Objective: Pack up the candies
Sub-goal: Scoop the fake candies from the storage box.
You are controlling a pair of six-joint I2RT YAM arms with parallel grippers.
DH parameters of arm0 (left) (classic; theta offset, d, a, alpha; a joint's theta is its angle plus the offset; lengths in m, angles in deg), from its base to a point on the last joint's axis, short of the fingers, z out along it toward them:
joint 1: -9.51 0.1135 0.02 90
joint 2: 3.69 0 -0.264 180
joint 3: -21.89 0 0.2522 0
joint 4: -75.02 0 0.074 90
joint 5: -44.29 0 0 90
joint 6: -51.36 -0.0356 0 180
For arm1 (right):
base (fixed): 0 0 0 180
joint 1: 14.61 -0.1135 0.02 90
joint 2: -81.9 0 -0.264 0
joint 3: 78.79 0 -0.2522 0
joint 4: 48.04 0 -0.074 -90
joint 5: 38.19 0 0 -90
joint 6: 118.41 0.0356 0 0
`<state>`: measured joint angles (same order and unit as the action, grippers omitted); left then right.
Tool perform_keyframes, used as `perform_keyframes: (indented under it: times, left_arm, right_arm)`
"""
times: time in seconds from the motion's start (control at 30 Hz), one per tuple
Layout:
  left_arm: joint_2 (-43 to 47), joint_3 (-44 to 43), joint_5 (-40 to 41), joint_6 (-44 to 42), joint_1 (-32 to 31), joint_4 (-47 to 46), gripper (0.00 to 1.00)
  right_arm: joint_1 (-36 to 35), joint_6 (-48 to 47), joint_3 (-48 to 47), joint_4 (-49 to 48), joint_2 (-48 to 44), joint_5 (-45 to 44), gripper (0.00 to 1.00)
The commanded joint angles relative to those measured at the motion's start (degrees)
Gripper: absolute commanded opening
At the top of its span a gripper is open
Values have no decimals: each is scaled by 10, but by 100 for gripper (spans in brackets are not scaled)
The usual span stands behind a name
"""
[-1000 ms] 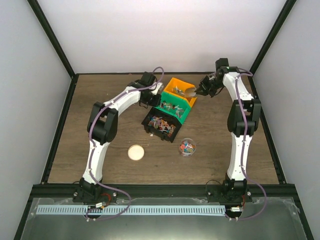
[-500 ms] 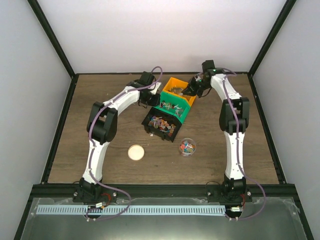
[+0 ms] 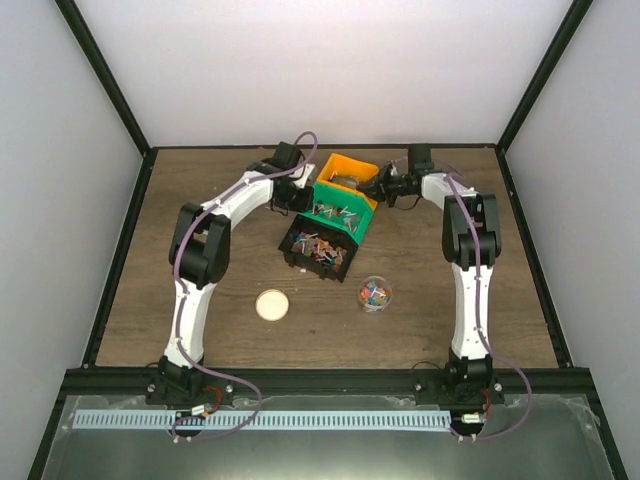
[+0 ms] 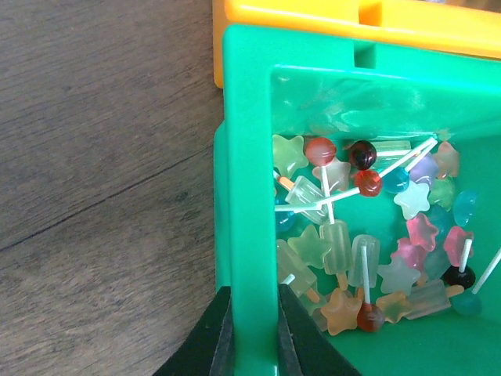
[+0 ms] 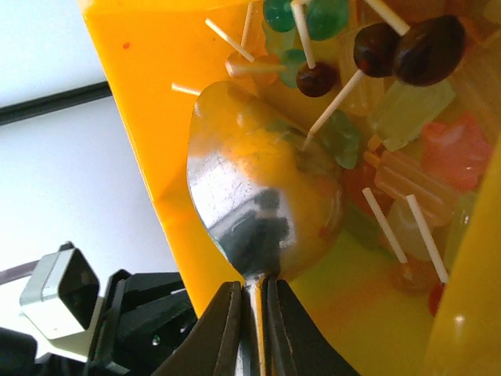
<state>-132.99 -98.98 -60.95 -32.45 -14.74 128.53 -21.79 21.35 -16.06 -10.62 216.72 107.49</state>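
Candies (image 4: 344,243), small stars, lollies and balls on sticks, fill the green bin (image 4: 243,157). My left gripper (image 4: 254,294) is shut on that bin's left wall, one finger inside and one outside. More candies (image 5: 407,110) lie in the orange bin (image 5: 149,94) behind it. My right gripper (image 5: 254,288) is shut on the handle of the silver scoop (image 5: 258,196), whose bowl sits inside the orange bin among the candies. From above, the left gripper (image 3: 305,193) and right gripper (image 3: 385,187) flank the stacked bins.
A black bin (image 3: 290,245) of candies stands in front of the green bin (image 3: 365,218). A clear cup (image 3: 375,294) with candies stands nearer me on the right. A round beige lid (image 3: 271,304) lies on the left. Black frame rails edge the wooden table.
My right arm has swung left and brought the scoop from beside the orange bin into it. The left gripper and the bins have shifted slightly left and back.
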Motion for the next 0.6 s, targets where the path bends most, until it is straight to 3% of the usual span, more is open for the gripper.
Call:
perform_keyframes:
  times: [0.0,0.23,0.43,0.57]
  left_arm:
    - [5,17,-21,-3,-14,-21,4]
    - [7,20,-14,-3,-5,-24,4]
    - [8,19,-8,0,7,-24,4]
    - [10,19,-5,0,13,-24,4]
  right_arm:
    - [-35,150,90,-124,-22,197,1]
    - [-1,276,145,-288,-45,233,1]
    - [28,467,232,-535,-65,241,1]
    - [39,498,253,-571,-71,241,1]
